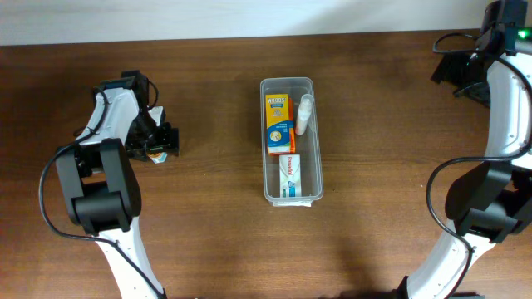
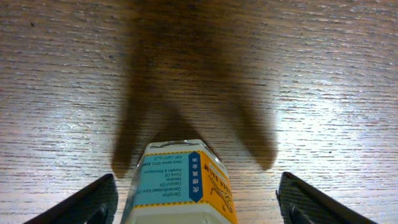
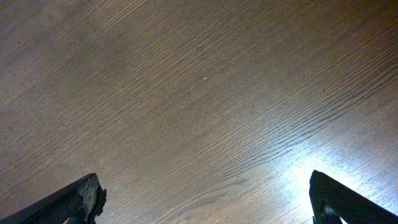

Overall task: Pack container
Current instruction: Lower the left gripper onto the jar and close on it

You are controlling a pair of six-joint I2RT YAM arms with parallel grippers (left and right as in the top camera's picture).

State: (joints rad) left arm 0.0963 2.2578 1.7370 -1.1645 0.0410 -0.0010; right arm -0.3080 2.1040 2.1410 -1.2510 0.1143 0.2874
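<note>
The container [image 1: 287, 80] is a clear, long bin in the middle of the table. It holds a yellow-orange box [image 1: 277, 123], a white tube [image 1: 305, 115] and a white, blue and red box [image 1: 290, 174]. My left gripper [image 1: 160, 148] is open at the left of the table. A small orange and blue box [image 1: 155, 154] lies on the wood between its jaws. In the left wrist view the box [image 2: 180, 180] sits between the spread fingers [image 2: 196, 205] with a gap on both sides. My right gripper [image 1: 461, 75] is open and empty at the far right, over bare wood [image 3: 205, 199].
The table is dark wood. Its far edge meets a white wall along the top of the overhead view. Black cables loop beside both arm bases at the left [image 1: 50, 199] and the right [image 1: 436, 195].
</note>
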